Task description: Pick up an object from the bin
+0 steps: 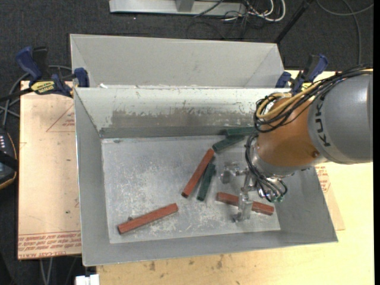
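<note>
My gripper [234, 195] is low in the right half of the bin and stands open. One fingertip [227, 175] is on the far side and one [240, 216] on the near side of a short red-brown stick [262, 208], which lies flat across the gap between them. Its middle is hidden under the gripper. Just left of it, another red-brown stick [198, 173] and a dark green stick [206, 183] lie side by side at a slant.
Another red-brown stick [148, 218] lies near the front left of the bin floor. A second dark green stick [229, 141] rests by the back wall, partly under the arm. The arm with its orange cover and cables overhangs the bin's right side.
</note>
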{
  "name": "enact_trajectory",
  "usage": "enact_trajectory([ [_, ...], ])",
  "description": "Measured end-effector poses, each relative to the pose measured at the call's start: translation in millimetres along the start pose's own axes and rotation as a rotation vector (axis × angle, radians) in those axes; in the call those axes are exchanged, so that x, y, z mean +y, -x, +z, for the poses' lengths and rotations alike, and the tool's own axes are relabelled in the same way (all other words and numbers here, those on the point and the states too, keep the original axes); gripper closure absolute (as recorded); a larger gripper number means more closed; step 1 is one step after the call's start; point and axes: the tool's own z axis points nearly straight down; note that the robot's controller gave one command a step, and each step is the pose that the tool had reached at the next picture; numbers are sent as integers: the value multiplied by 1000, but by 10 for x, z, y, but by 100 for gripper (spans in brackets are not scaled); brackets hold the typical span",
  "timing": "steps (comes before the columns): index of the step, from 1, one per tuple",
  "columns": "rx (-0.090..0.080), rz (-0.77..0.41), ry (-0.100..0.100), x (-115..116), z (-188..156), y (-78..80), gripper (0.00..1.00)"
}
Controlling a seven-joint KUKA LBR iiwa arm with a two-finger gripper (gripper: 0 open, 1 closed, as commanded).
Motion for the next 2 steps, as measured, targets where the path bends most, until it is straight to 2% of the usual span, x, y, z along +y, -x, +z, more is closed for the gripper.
enact_trajectory([
  [1,0,-1,0,2,-28,-1,100],
  [2,-11,-40,-2,273,-1363,213,100],
])
